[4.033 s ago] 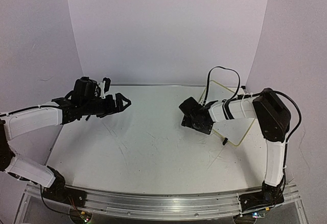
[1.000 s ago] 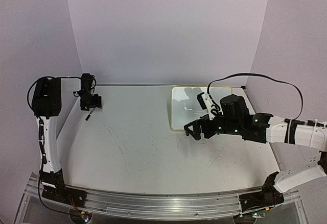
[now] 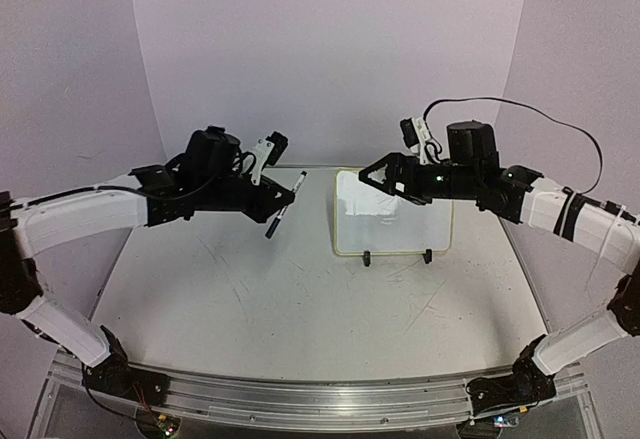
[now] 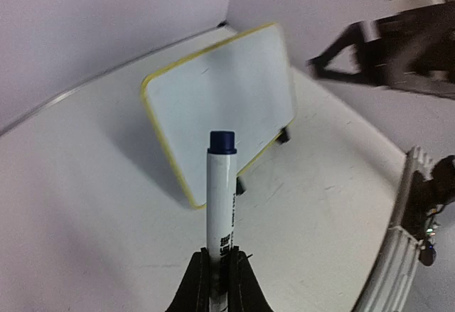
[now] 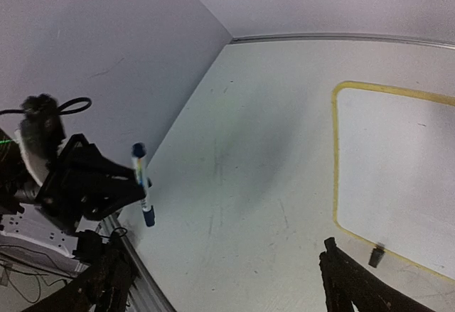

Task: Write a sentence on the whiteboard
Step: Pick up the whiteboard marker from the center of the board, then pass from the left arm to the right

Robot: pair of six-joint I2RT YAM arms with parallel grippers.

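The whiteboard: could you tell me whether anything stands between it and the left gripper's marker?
Nothing visible does: only bare tabletop lies between the marker in the left gripper and the whiteboard. The right gripper hangs open higher up.

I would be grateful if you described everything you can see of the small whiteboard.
The whiteboard is a small white rectangle with rounded corners and a thin cream-yellow rim. Two black clip feet sit on its near long edge. It appears propped on them, leaning back, on the right half of the table. Its glossy face is blank. The open right gripper hovers by its far left corner, apparently not touching.
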